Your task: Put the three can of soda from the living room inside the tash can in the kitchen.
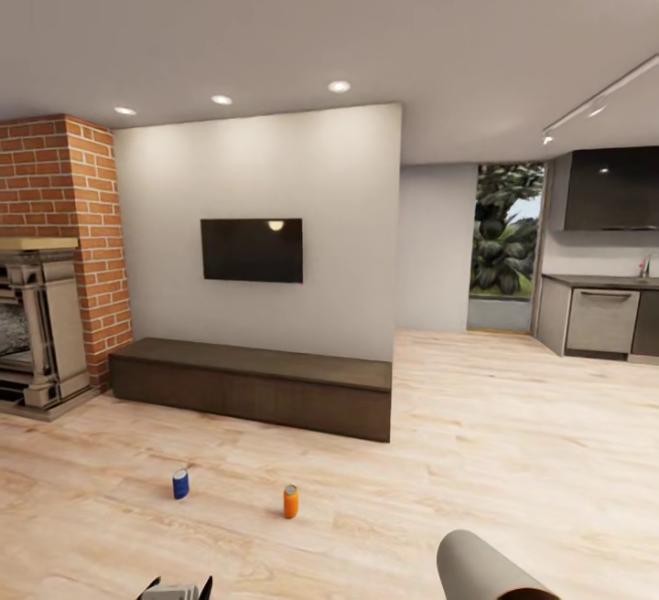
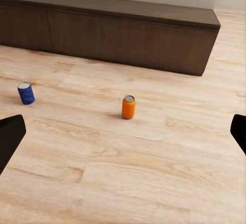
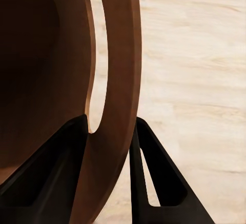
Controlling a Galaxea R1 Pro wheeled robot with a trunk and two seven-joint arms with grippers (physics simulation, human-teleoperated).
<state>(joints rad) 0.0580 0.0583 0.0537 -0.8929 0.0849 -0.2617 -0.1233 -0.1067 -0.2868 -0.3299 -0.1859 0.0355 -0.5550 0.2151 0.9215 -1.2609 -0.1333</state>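
Note:
Two cans of soda stand on the wooden floor in front of the bench, a blue one [image 1: 180,484] [image 2: 25,93] and an orange one [image 1: 290,501] [image 2: 128,106]. The second orange can is out of view. My left gripper [image 1: 176,589] [image 2: 124,131] is open, hanging above the floor short of the orange can, its dark fingertips [image 2: 10,137] wide apart. My right gripper [image 3: 110,147] is shut on the rim of the tash can [image 1: 483,568] [image 3: 120,55], one finger against the brown inner wall and one outside. Its pale outer wall shows tilted at the head view's lower edge.
A long low dark-brown bench [image 1: 252,385] runs under the wall-mounted TV [image 1: 252,250]. A red brick column [image 1: 64,216] and a fireplace [image 1: 32,326] stand at the left. The kitchen with dark cabinets [image 1: 604,307] opens at the far right across bare wooden floor [image 1: 513,454].

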